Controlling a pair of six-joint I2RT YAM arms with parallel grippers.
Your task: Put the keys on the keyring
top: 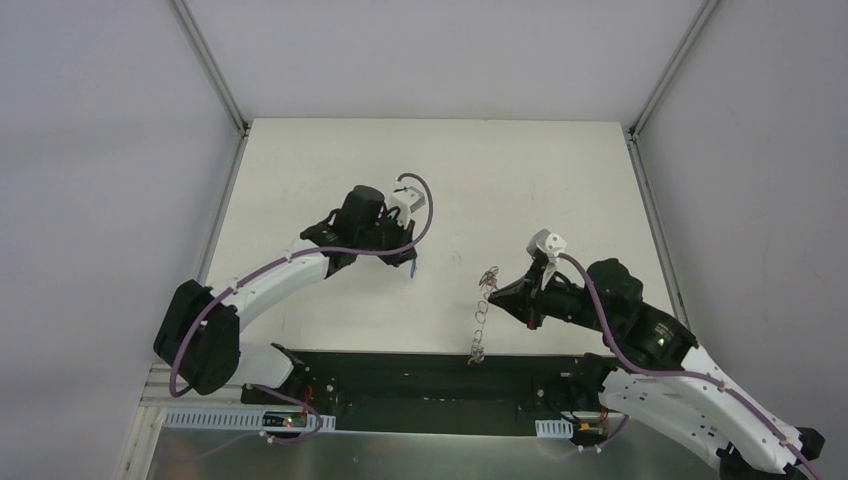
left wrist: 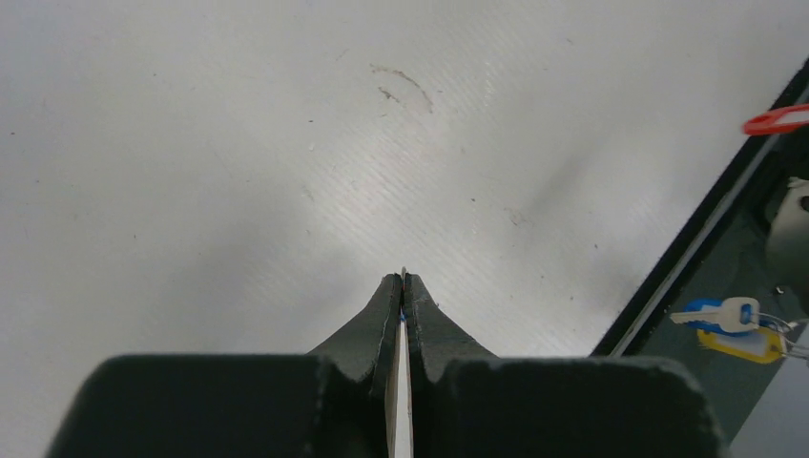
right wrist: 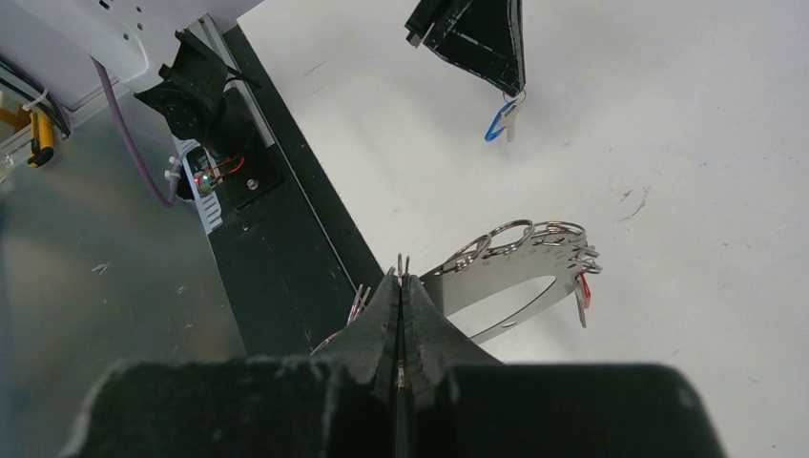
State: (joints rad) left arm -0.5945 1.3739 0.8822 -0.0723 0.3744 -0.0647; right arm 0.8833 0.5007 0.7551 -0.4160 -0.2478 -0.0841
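In the top view, the left fingers (top: 408, 258) are pressed together on a blue key (top: 413, 272), which hangs just below their tips over the desk (top: 560, 180). The right fingers (top: 503, 288) are clamped on the keyring (top: 482, 312), whose string of rings trails from them toward the near edge. The two sets of tips are turned toward each other but held well apart. The key's small ring is pinched between the closed left fingers (left wrist: 393, 291), and the key hangs from it. In the left wrist view, the further keys (left wrist: 730, 324), blue- and yellow-headed, are seen far to the right of the tips, over the dark strip (left wrist: 687, 277). In the right wrist view, the keyring (right wrist: 515, 262) is gripped at the tips of the right fingers (right wrist: 396, 296) and spreads ahead and to their right. The blue key (right wrist: 498, 122) is found well beyond it, ahead and slightly right. The coming move is judged to turn on that gap. An open end of the loop cannot be made out.
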